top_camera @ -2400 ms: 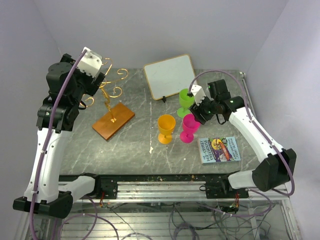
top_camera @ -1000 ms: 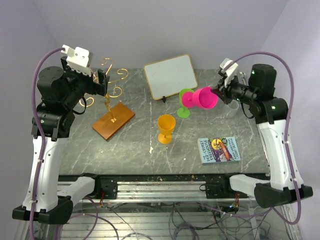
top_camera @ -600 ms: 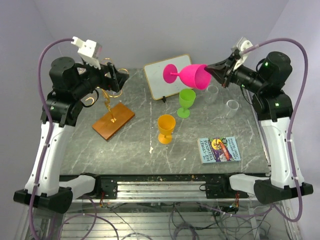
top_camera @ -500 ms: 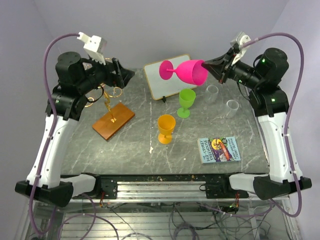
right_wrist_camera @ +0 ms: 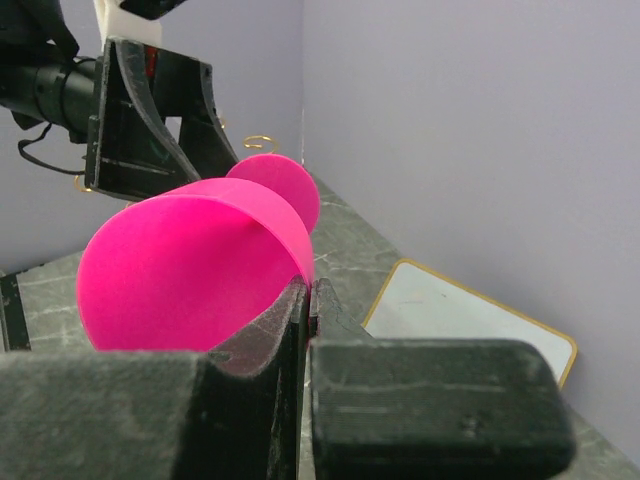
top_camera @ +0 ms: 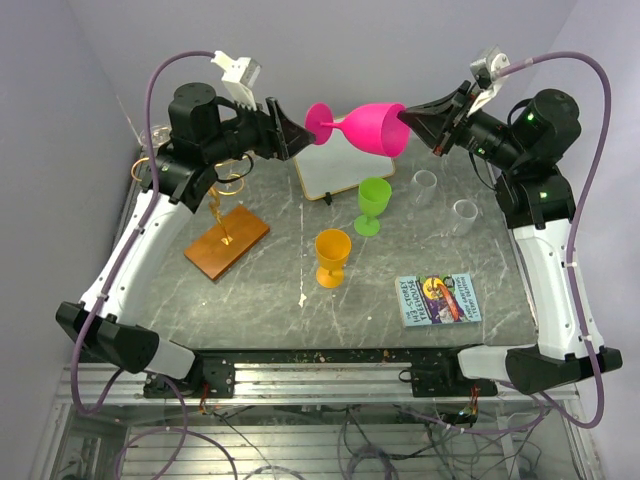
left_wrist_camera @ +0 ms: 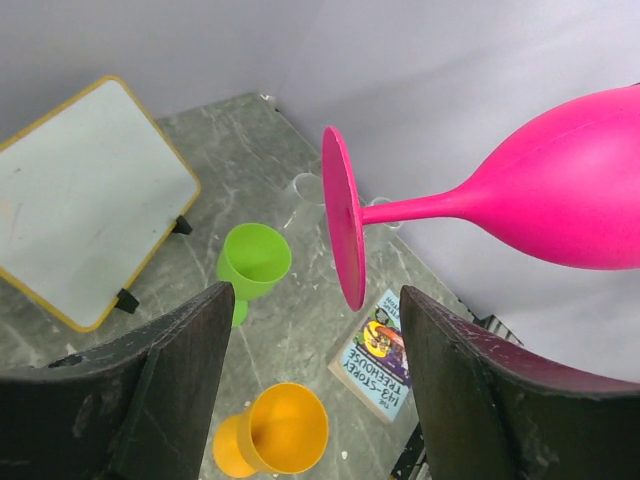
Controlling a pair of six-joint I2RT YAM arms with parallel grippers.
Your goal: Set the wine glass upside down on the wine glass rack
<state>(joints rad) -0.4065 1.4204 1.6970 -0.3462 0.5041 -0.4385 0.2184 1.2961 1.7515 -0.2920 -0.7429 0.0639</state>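
Top external view: at lower right of the worktop point(top_camera: 280, 292) lies a book point(top_camera: 439, 299). An orange glass point(top_camera: 332, 256) and a green glass point(top_camera: 373, 203) stand mid-frame, the wine glass rack point(top_camera: 227, 241) at left, a whiteboard point(top_camera: 335, 172) behind them. In the air at upper centre the pink wine glass point(top_camera: 365, 128) lies horizontal, the right fingers point(top_camera: 422, 120) clamped on its rim. The left fingers point(left_wrist_camera: 165, 390) stand apart, its foot just beyond their tips, not touching them.

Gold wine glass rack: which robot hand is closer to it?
Left. The left gripper hangs open in the air near the wine glass rack, by the pink glass's foot. The right gripper is much farther off to the right, pinching that glass's rim.
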